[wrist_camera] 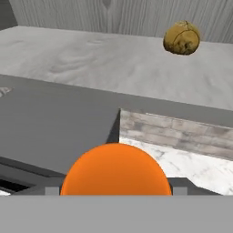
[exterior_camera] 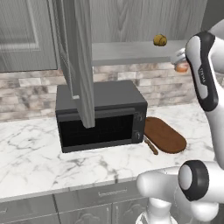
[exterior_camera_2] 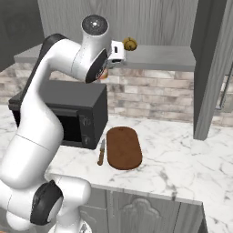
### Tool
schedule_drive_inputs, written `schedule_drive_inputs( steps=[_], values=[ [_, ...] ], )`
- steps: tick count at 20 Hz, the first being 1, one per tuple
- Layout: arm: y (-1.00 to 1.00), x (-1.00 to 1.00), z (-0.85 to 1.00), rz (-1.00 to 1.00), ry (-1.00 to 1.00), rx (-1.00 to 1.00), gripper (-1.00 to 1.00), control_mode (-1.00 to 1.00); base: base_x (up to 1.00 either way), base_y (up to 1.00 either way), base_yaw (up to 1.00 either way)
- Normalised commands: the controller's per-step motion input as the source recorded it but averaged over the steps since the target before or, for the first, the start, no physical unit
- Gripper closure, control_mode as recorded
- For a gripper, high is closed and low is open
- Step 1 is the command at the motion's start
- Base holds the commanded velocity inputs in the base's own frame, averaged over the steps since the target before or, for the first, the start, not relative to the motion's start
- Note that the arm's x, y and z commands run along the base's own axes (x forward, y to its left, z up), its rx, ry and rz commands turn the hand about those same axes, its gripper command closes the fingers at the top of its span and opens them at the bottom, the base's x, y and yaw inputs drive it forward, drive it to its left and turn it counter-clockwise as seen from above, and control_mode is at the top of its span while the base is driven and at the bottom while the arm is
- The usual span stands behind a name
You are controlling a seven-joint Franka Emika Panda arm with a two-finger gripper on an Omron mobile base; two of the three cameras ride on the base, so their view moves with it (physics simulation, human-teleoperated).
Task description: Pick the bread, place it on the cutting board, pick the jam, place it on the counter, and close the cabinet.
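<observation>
Bread [wrist_camera: 181, 38], a small round golden-brown lump, rests on the grey shelf [exterior_camera: 131, 51] of the grey wood-grain wall cabinet [exterior_camera_2: 136, 20], ahead of and above the two-finger gripper [exterior_camera: 180, 65] as the hand view frames it. Clamped between the gripper's fingers sits the small orange cylindrical jam jar [wrist_camera: 116, 169], its orange top bulging at the bottom of the hand view; in the left base view the jar [exterior_camera: 182, 67] shows just under the shelf's front edge. A tall panelled cabinet door [exterior_camera: 81, 61] stands open well to the gripper's left. Below the gripper, on the white marble counter with grey veins [exterior_camera_2: 182, 154], lies the dark reddish-brown oval cutting board [exterior_camera_2: 123, 147], bare, with a small knife [exterior_camera_2: 101, 152] just beside it. A black microwave [exterior_camera: 103, 116] stands beside the board.
</observation>
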Motion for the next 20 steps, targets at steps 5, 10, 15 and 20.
schedule_drive_inputs(
  steps=[5, 10, 15, 20],
  values=[
    [-0.45, -0.43, -0.20, 0.07, 0.00, 0.00, 1.00, -1.00, 0.00, 0.00, 0.00],
    [-0.41, -0.35, -0.23, 0.04, 0.00, 0.00, 1.00, -1.00, 0.00, 0.00, 0.00],
    [-0.45, -0.19, -0.27, 0.01, 0.00, 0.00, 1.00, -1.00, 0.00, 0.00, 0.00],
    [-0.49, -0.02, -0.30, 0.00, 0.00, 0.00, 1.00, -1.00, 0.00, 0.00, 0.00]
  ],
)
